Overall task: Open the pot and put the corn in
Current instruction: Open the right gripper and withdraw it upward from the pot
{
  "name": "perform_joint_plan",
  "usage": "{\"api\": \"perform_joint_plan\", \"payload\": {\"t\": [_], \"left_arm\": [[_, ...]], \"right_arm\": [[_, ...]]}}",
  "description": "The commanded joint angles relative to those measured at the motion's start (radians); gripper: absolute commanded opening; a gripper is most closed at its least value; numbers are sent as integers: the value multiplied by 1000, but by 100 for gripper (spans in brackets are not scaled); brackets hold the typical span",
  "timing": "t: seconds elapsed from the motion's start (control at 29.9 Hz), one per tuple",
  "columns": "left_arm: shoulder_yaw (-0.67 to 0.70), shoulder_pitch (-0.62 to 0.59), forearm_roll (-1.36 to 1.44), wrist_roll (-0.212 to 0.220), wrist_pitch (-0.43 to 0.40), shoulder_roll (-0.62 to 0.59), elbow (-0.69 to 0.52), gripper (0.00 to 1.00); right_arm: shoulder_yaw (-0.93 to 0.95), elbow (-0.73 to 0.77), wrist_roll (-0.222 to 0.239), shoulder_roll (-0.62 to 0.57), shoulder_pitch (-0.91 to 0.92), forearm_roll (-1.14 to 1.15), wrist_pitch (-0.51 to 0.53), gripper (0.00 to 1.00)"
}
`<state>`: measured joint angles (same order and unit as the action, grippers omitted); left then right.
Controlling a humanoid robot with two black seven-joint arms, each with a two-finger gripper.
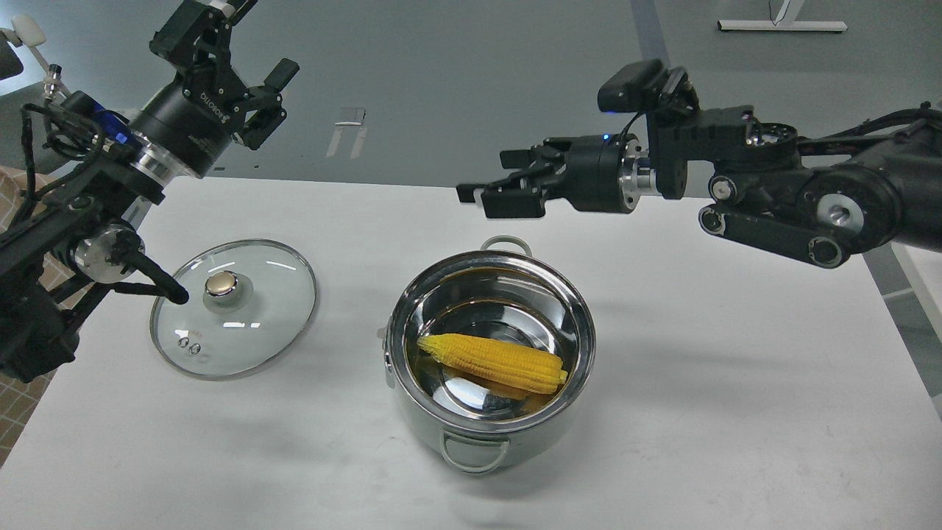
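The shiny steel pot (412, 309) stands open in the middle of the white table. The yellow corn (493, 362) lies across its bottom, pointed end to the left. The glass lid (280, 294) with its gold knob lies flat on the table left of the pot. My right gripper (482, 197) is open and empty, held level, well above and behind the pot. My left gripper (239, 55) is open and empty, raised high at the far left, above and behind the lid.
The white table (699, 412) has bare surface in front and to the right of the pot. My left arm's links (110, 250) hang close over the lid's left edge. Grey floor lies beyond the table's far edge.
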<state>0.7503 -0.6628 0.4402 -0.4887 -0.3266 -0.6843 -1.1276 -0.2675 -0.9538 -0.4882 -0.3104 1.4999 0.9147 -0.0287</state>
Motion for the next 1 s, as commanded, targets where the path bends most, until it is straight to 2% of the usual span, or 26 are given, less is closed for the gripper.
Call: {"api": "perform_joint_plan", "payload": {"t": [0.0,0.13,0.2,0.3,0.37,0.43,0.5,0.57,0.7,0.97], "left_arm": [[0,0,5,0,-2,11,3,98],[15,-1,5,1,-18,35,46,98],[38,-3,0,63,-22,55,84,98],[69,-8,3,105,-69,126,162,98],[75,-9,2,105,-106,156,192,98],[87,-11,2,107,-152,190,229,98],[110,-9,2,110,-162,238,267,98],[119,-5,2,128,-162,270,288,98],[133,0,2,154,-162,298,296,98],[142,25,0,157,-162,299,285,98]], "right_arm": [[127,91,0,-3,-70,-155,-2,100],[278,219,0,1,-162,-307,7,100],[377,259,0,10,-222,-376,10,100],[506,257,0,17,-329,-441,23,100],[554,257,0,17,-358,-454,36,100],[628,263,0,19,-409,-494,93,100],[727,270,0,25,-472,-569,166,100],[775,294,0,60,-500,-597,191,100],[824,343,0,116,-530,-600,199,100],[913,326,0,143,-584,-599,202,100]]}}
